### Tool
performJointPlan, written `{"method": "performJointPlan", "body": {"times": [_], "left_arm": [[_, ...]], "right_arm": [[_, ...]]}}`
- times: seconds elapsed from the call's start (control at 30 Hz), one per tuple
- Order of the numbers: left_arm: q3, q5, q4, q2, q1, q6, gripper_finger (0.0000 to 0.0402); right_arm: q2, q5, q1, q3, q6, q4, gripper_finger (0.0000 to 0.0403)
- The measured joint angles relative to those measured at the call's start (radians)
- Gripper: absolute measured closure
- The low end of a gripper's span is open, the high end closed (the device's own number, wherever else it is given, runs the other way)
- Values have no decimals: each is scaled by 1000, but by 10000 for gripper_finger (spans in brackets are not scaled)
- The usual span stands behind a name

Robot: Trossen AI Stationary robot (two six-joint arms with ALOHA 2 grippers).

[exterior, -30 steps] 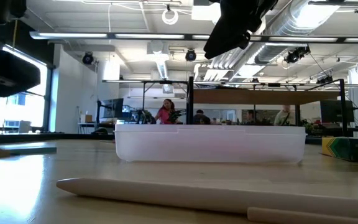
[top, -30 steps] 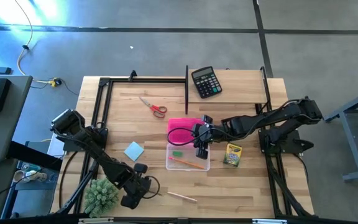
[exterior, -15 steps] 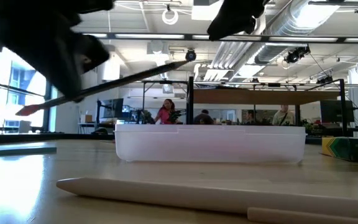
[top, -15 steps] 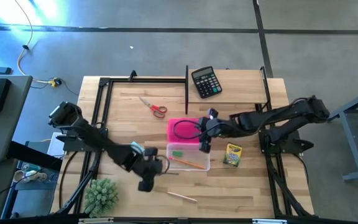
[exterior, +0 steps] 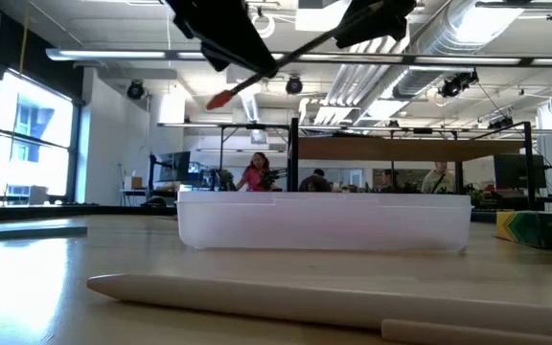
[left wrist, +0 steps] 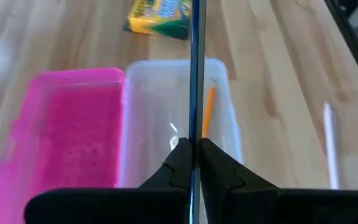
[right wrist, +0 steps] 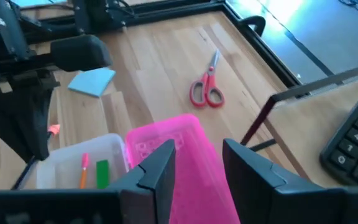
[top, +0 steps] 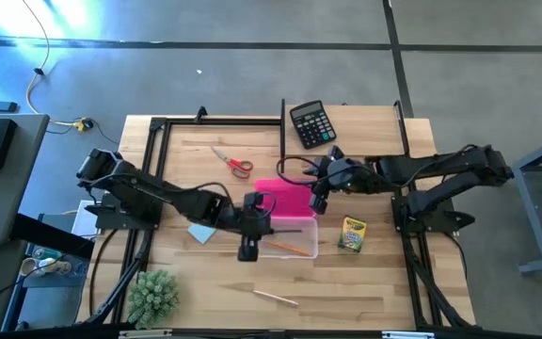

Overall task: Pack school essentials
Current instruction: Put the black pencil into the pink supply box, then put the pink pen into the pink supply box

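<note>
A clear case (top: 294,247) stands mid-table with its pink lid (top: 285,196) open toward the far side. An orange pencil (right wrist: 84,169) and a green eraser (right wrist: 102,173) lie in it. My left gripper (top: 248,247) hangs over the case's left end, shut on a dark pencil (left wrist: 196,62). My right gripper (top: 320,200) hovers open above the lid's right edge, holding nothing. On the table lie the red scissors (top: 234,164), blue notepad (top: 200,233), crayon box (top: 351,234) and a pale pencil (top: 276,298). My left gripper pinches the dark pencil's shaft (left wrist: 194,138) between its two fingers. The fingers slant down from the table's left. The pencil is lifted clear above the case and tilted: its red eraser end (exterior: 220,97) is low toward the left, its other end higher toward the right.
A black calculator (top: 311,124) lies at the far edge behind an upright black frame post (top: 282,132). A green spiky ball (top: 153,297) sits at the near left corner. Bare wood shows near the front edge around the pale pencil (exterior: 305,302).
My left gripper has swung up from the near left part of the table toward the right and the far side, carrying the dark pencil over the case. My right gripper has risen and drawn back toward the far right, off the case.
</note>
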Motion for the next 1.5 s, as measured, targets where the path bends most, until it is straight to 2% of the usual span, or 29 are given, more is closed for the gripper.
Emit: {"method": "performJointPlan", "body": {"times": [0.1, 0.23, 0.93, 1.07, 1.37, 1.5], "left_arm": [[-2, 23, 10, 36, 25, 0, 398], [-2, 117, 43, 97, 50, 0, 398], [-2, 135, 45, 218, 65, -62, 383], [-2, 127, 50, 218, 65, -64, 364], [-2, 114, 63, 215, 65, -63, 294], [14, 101, 36, 215, 69, -61, 273]], "right_arm": [[-2, 0, -6, 0, 7, -14, 277], [-2, -4, -9, 0, 24, -47, 277], [-2, -10, -9, -1, 72, -100, 277], [-2, -11, -9, -1, 72, -101, 277], [-2, -12, -9, -1, 72, -135, 277], [-2, -57, -7, -1, 66, -140, 277]]}}
